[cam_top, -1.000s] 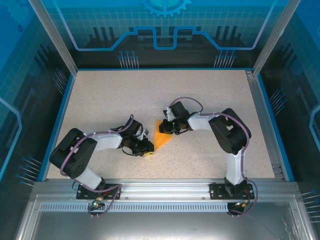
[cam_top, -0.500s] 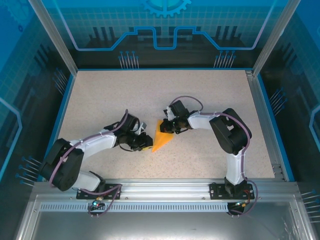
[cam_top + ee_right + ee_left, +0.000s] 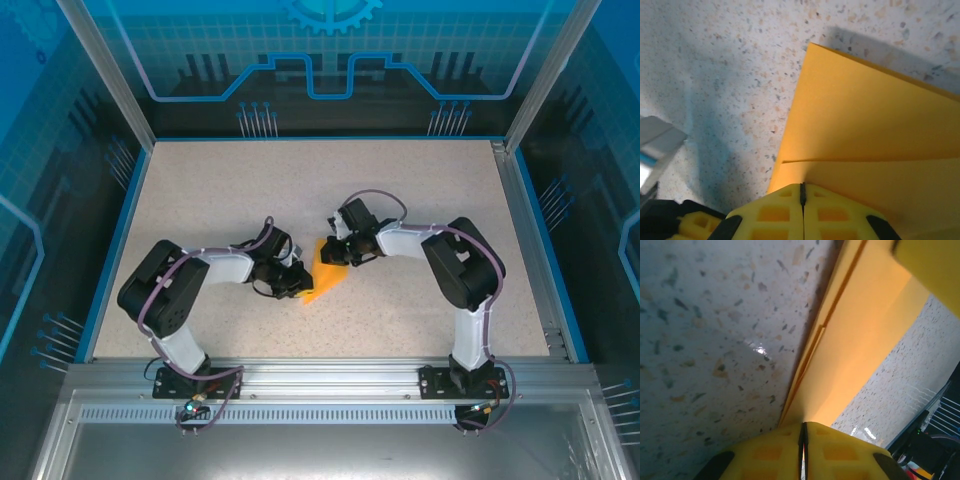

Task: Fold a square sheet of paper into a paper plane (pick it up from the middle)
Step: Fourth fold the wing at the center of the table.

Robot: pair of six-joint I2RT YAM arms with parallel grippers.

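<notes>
On the speckled beige bench [image 3: 250, 190], the left pincer [image 3: 803, 432] was closing, its yellow tips at the left edge of the thin orange-yellow folded sheet of paper [image 3: 322, 273], a creased triangular wedge sitting mid-bench between the two arms. The right pincer [image 3: 802, 190] was pressed shut on top of the sheet's upper part.
</notes>
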